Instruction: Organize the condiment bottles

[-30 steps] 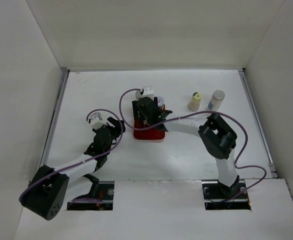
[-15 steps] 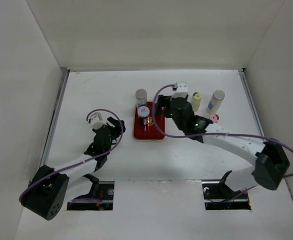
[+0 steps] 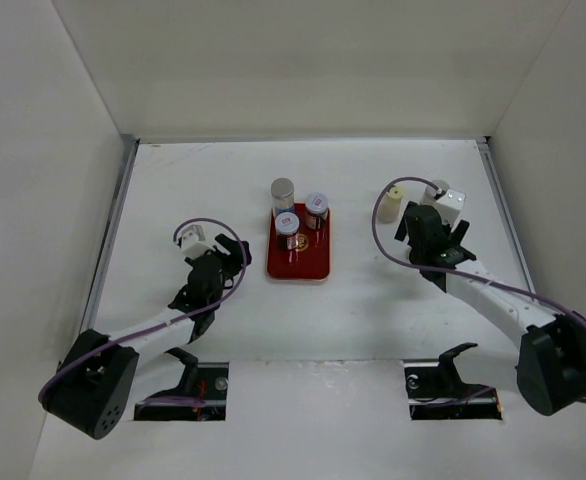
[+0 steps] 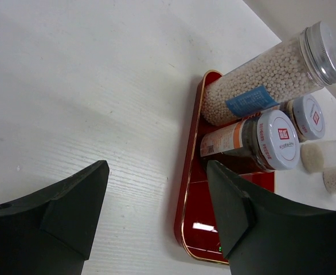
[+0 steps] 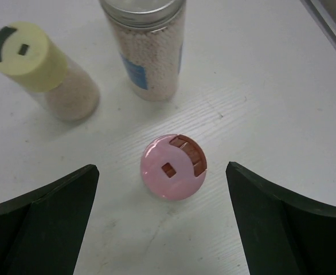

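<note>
The flat red rectangular tray (image 3: 298,263) carries three condiment bottles (image 3: 290,224). My right gripper (image 5: 161,172), wide open and empty, straddles the small pink-capped bottle (image 5: 174,167) (tall grey-capped bottle (image 5: 148,51) at 12 o'clock, yellow-capped bottle (image 5: 42,69) at 10); a skewed close could knock it into them. My left gripper (image 4: 156,189) also gapes empty.

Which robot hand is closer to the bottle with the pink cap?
Right. The right gripper hovers open directly above the pink-capped bottle, one finger on each side. The left gripper sits far away, beyond the red tray, on the table's other side.
</note>
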You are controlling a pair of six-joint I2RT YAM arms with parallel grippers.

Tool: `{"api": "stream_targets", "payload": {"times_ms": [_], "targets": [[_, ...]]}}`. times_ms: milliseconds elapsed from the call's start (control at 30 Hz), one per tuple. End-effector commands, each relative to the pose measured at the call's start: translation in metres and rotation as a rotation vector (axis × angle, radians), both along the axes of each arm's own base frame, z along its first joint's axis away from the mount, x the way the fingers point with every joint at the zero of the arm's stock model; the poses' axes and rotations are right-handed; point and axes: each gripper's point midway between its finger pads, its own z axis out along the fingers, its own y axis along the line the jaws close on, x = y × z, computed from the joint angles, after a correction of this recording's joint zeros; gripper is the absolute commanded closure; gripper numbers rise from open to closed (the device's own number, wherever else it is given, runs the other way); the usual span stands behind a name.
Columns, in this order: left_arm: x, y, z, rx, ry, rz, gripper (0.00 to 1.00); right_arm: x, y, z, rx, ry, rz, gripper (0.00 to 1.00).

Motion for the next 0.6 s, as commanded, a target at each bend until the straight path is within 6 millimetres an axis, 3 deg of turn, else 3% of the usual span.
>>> {"api": "stream_targets", "payload": {"times_ms": [0, 67, 167, 300, 367, 467, 567], "targets": [[0.005, -0.005, 0.012, -0.027, -0.04, -0.002, 0.32, 0.004, -0.014, -0.005, -0.004, -0.004, -0.063, 0.0], [0.006, -0.006, 0.012, -0.03, -0.04, -0.009, 0.32, 0.009, -0.016, -0.011, 0.0, 0.003, -0.071, 0.0], [0.005, -0.004, 0.015, -0.032, -0.051, -0.002, 0.32, 0.017, -0.016, -0.019, 0.019, -0.002, -0.064, 0.09], [0.006, -0.006, 0.012, -0.03, -0.038, -0.01, 0.32, 0.026, -0.011, -0.022, 0.043, -0.016, -0.039, 0.36], [0.005, -0.005, 0.015, -0.035, -0.048, -0.007, 0.32, 0.027, -0.011, -0.014, 0.043, -0.055, -0.043, 0.5], [0.006, -0.005, 0.011, -0.028, -0.038, -0.003, 0.32, 0.024, 0.013, 0.011, 0.036, -0.124, 0.023, 0.56], [0.006, -0.007, 0.012, -0.034, -0.039, -0.014, 0.32, 0.023, 0.062, 0.037, 0.088, -0.181, 0.16, 0.55]]}}
